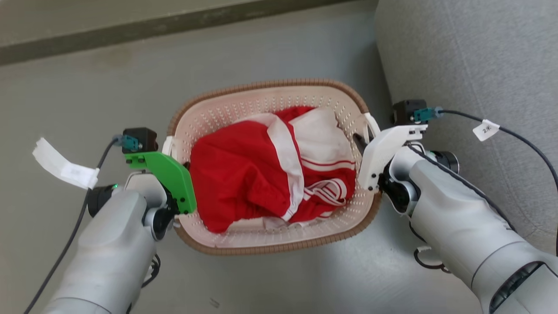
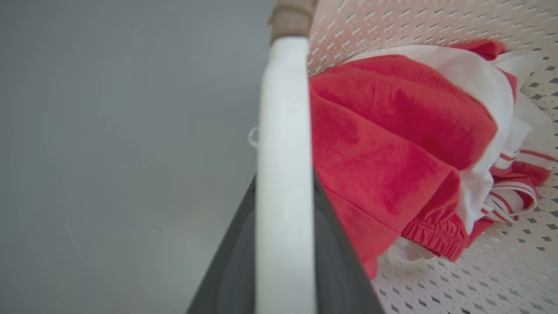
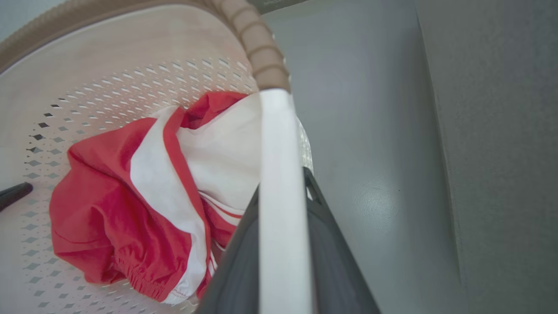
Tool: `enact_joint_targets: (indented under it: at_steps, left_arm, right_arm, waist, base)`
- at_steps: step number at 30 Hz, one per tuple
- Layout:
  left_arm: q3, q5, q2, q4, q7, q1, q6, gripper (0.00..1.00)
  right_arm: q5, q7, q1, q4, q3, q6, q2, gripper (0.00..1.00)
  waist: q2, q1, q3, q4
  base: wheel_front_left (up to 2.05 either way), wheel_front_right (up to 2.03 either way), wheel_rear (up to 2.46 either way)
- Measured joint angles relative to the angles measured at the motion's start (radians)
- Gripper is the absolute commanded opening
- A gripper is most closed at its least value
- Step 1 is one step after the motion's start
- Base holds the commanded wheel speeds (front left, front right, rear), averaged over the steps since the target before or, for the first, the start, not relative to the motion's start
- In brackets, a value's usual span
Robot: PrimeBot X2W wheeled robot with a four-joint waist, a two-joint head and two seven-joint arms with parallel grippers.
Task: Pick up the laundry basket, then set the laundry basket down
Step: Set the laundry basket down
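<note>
The laundry basket [image 1: 270, 85], cream-white and perforated with a brown woven-look rim, sits between my two arms and holds a red and white garment [image 1: 244, 174]. My left gripper [image 1: 175, 153], under its green plate, is shut on the basket's left white handle [image 2: 283, 131], with a dark finger [image 2: 231, 270] on each side of the bar. On the opposite side my right gripper [image 1: 364, 144] is shut on the right white handle [image 3: 279, 144], fingers [image 3: 335, 261] flanking it. Whether the basket rests on the floor or hangs above it, I cannot tell.
A grey upholstered sofa [image 1: 479, 56] stands close to the basket's right side, beside my right arm. Grey floor [image 1: 87, 87] stretches to the left and ahead, as far as a dark strip at the wall [image 1: 174, 26]. Cables with white tags [image 1: 65, 168] trail from both wrists.
</note>
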State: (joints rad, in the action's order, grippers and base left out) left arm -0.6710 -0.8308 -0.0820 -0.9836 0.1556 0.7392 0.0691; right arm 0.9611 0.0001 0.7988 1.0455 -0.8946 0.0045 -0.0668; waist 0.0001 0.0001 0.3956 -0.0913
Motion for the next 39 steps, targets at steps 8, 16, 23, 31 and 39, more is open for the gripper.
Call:
enact_joint_targets:
  at_steps: [8,16,23,31,39]
  left_arm:
    - [0.002,0.01,-0.007,0.014,-0.019,0.055,0.001,0.0]
    - [0.024,0.016,-0.02,0.022,-0.044,0.109,0.002,0.0]
    - [0.024,0.021,-0.026,0.021,-0.052,0.158,0.011,0.0]
    - [0.026,0.034,-0.03,0.021,-0.07,0.219,0.011,0.0]
    - [0.029,0.039,-0.036,0.017,-0.108,0.254,0.02,0.0]
  right_arm:
    - [-0.003,-0.026,0.055,-0.005,-0.001,-0.015,-0.003,0.0]
    - [-0.01,-0.058,0.119,-0.016,-0.001,-0.021,-0.005,0.0]
    - [-0.01,-0.081,0.149,-0.015,0.007,-0.025,-0.005,0.0]
    - [-0.01,-0.114,0.202,-0.016,0.01,-0.025,-0.006,0.0]
    - [-0.01,-0.151,0.238,-0.016,0.011,-0.025,-0.007,0.0]
  waist:
    - [0.0,0.0,0.099,0.008]
    - [0.0,0.0001,0.198,0.016]
    - [0.0,0.0001,0.28,0.022]
    - [0.0,0.0001,0.368,0.028]
    - [0.0,0.0,0.453,0.032]
  base:
    - [0.0,0.0,0.0]
    - [0.0,0.0,0.0]
    - [0.0,0.0,0.0]
    - [0.0,0.0,0.0]
    - [0.0,0.0,0.0]
